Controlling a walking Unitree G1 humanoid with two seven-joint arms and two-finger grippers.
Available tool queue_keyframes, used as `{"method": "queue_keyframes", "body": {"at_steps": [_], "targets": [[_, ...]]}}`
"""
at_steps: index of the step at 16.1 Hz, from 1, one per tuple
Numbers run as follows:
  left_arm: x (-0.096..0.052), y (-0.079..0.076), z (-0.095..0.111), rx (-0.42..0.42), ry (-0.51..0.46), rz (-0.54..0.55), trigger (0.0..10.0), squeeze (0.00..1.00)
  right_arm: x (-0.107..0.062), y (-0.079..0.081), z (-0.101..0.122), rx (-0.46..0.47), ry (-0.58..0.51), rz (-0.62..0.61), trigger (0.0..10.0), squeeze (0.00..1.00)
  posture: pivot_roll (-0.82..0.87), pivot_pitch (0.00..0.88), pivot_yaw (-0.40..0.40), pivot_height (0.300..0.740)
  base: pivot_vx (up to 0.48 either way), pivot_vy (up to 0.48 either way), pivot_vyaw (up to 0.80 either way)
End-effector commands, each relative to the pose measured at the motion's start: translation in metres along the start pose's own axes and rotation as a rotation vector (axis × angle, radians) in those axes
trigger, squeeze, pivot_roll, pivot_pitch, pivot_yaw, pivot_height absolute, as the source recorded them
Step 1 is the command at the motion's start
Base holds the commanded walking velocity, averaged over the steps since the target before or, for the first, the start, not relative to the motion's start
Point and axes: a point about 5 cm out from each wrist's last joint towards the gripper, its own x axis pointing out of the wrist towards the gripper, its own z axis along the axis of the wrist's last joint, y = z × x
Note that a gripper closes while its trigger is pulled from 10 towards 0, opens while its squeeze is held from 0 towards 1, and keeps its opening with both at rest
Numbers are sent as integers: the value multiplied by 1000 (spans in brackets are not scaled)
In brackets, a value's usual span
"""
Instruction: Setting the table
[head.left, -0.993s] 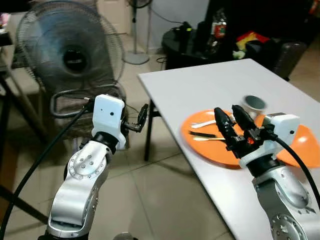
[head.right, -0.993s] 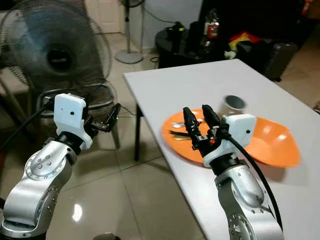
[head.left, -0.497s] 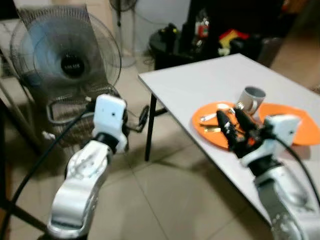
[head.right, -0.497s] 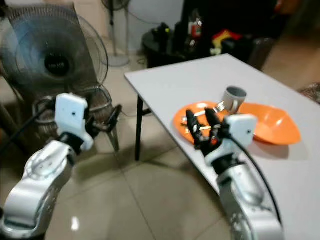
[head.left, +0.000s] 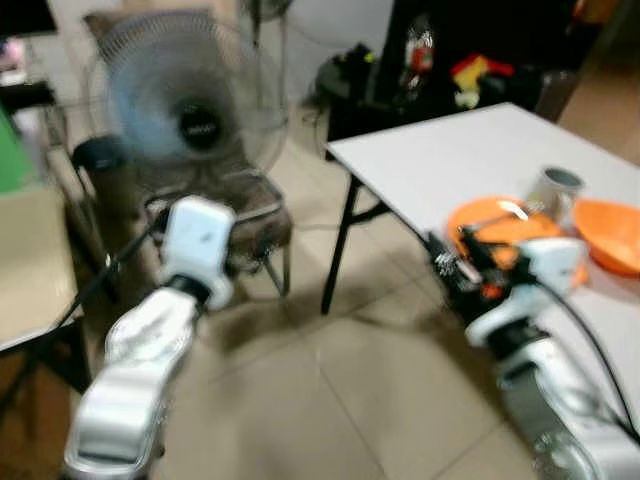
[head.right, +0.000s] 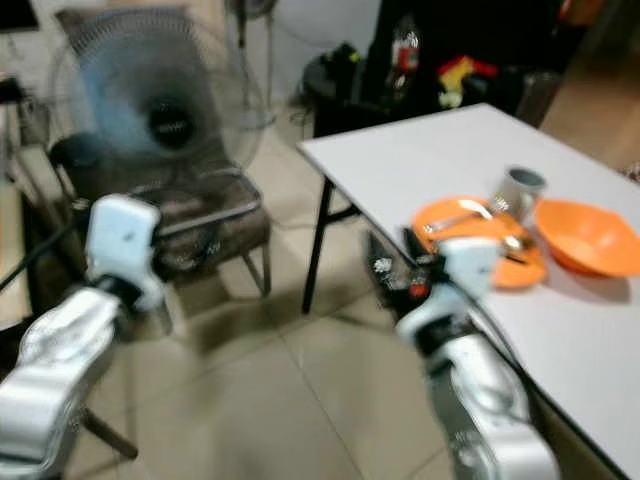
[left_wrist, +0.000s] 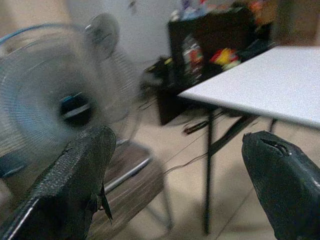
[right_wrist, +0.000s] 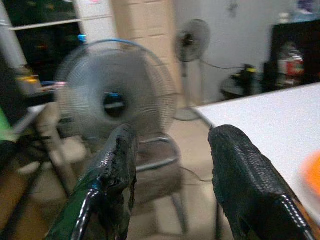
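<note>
Nearest to the camera, both silver arms are raised and neither carries anything: the left gripper (left_wrist: 175, 165) has its two black fingers spread wide with nothing between them, and the right gripper (right_wrist: 172, 175) is also released, its fingers apart around empty air. The pictures are blurred, so the robot seems to be walking or turning; the step in hand looks like a move between places, not a grasp. Just beyond the right gripper and a little to its right begins the white table (head.right: 440, 160), and the gripper hangs at its near edge, over the floor. On the table, close behind the right gripper, lies the orange plate (head.right: 455, 222) with some cutlery (head.right: 452, 219) on it; the single pieces cannot be told apart. Behind the plate stands a metal cup (head.right: 518, 189), touching or almost touching the plate rim, and beside it, farther to the right, an orange bowl (head.right: 588, 235). The next move probably calls for the robot to keep turning away from the table. The floor (head.left: 330, 390) is of pale tiles. Beyond the left gripper stands a chair (head.left: 245, 215) with a large fan (head.left: 195, 105) in front of its backrest, and far behind the table there is dark furniture (head.left: 450, 60) with coloured things on it.
</note>
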Motion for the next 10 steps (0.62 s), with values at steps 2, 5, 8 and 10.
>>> {"method": "queue_keyframes", "body": {"at_steps": [2, 5, 8, 10], "targets": [[-2, -5, -3, -3, 14, -27, 10000, 0, -3, -12, -6, -18, 23, -45, 10000, 0, 31, 0, -28, 740, 0, 381, 0], [-5, -4, -9, 7, 35, -21, 10000, 0, -5, -13, -11, -42, 47, -41, 10000, 0, 45, 0, -27, 740, 0, 379, 0], [-5, -2, -6, 10, 26, -11, 10000, 0, -4, -12, -17, -43, 64, -26, 10000, 0, 57, 0, -31, 740, 0, 376, 800], [-5, -2, -6, 19, 24, -12, 10000, 0, -2, -12, -18, -41, 61, -25, 10000, 0, 62, 0, -31, 740, 0, 373, 800]]}}
